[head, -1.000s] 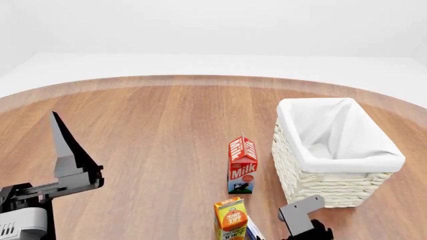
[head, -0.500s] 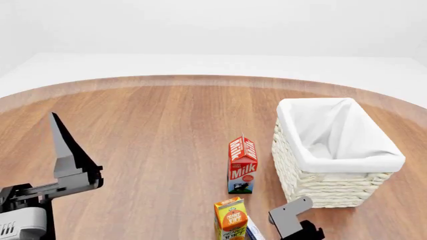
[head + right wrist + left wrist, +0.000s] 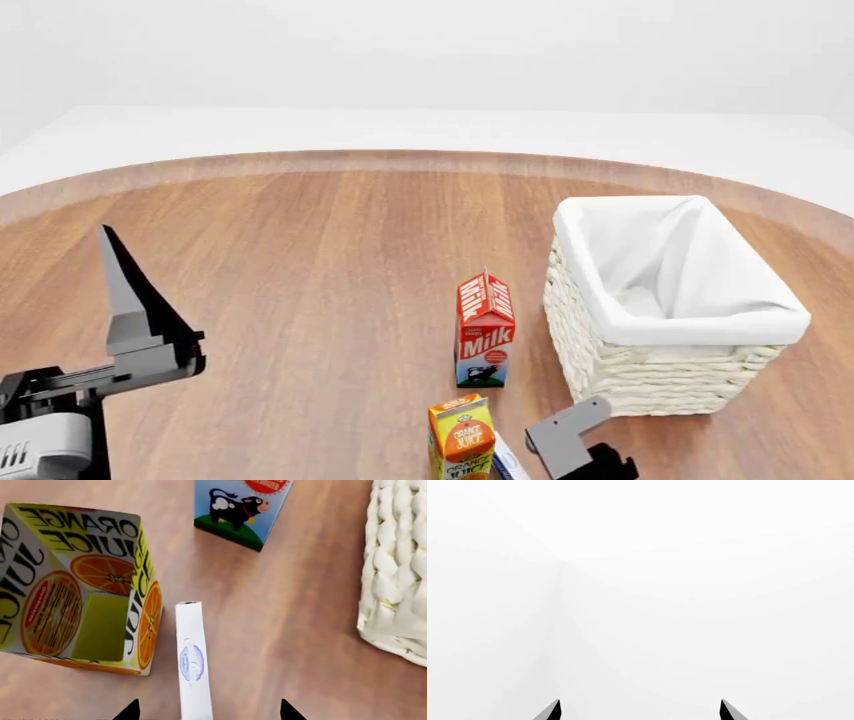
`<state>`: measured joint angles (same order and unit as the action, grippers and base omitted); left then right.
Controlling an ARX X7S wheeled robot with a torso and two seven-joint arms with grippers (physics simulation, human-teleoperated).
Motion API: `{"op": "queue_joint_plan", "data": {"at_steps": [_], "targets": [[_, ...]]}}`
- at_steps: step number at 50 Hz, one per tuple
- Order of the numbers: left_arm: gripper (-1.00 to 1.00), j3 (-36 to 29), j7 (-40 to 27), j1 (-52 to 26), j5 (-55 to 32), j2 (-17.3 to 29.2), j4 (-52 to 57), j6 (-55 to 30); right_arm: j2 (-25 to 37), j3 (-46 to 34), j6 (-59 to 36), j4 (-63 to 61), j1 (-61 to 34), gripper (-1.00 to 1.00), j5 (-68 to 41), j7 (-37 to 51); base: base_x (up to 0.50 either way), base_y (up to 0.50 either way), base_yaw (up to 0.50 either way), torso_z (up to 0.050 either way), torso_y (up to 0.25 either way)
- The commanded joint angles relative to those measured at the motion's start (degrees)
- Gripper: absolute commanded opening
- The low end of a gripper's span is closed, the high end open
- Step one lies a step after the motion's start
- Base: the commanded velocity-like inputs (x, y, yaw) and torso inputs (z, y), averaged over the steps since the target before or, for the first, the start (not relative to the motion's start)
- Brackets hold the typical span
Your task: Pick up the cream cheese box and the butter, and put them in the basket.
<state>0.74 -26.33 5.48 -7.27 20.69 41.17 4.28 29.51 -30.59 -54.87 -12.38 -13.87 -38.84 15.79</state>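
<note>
Table point(image 3: 307, 260): round, wood-grained, white surroundings.
Basket point(image 3: 667, 375): right side, beside the milk carton point(image 3: 485, 330).
Cream cheese box point(image 3: 192, 662): on edge, just beside the orange juice carton point(image 3: 80, 585).
Right claw point(image 3: 208, 711): spread, tips flanking the box.
Left claw point(image 3: 640, 711): spread, holding nothing.
Butter: out of sight.

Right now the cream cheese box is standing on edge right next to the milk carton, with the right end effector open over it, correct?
Not quite. The cream cheese box stands beside the orange juice carton, not the milk carton, which is farther off. The right wrist view shows it; the right end effector is indeed open over the box.
</note>
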Motion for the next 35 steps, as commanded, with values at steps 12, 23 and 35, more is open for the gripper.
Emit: {"op": "queue_joint_plan", "data": {"at_steps": [12, 23, 35], "targets": [[1.0, 1.17, 1.01, 0.38, 1.08, -0.86, -1.2, 1.65, -2.09, -1.13, 1.4, 2.58, -0.95, 1.0, 2.67, -2.67, 0.0, 0.0, 0.0, 0.0, 0.0], [1.0, 1.29, 0.73, 0.59, 0.92, -0.69, -1.18, 1.76, -2.57, -2.23, 2.04, 4.08, -1.17, 1.0, 3.44, -3.0, 0.0, 0.0, 0.0, 0.0, 0.0], [1.0, 1.14, 0.55, 0.68, 0.89, -0.53, -1.38, 1.94, -2.81, -3.12, 3.05, 5.65, -1.11, 1.0, 4.17, -3.45, 0.0, 0.0, 0.0, 0.0, 0.0]]}}
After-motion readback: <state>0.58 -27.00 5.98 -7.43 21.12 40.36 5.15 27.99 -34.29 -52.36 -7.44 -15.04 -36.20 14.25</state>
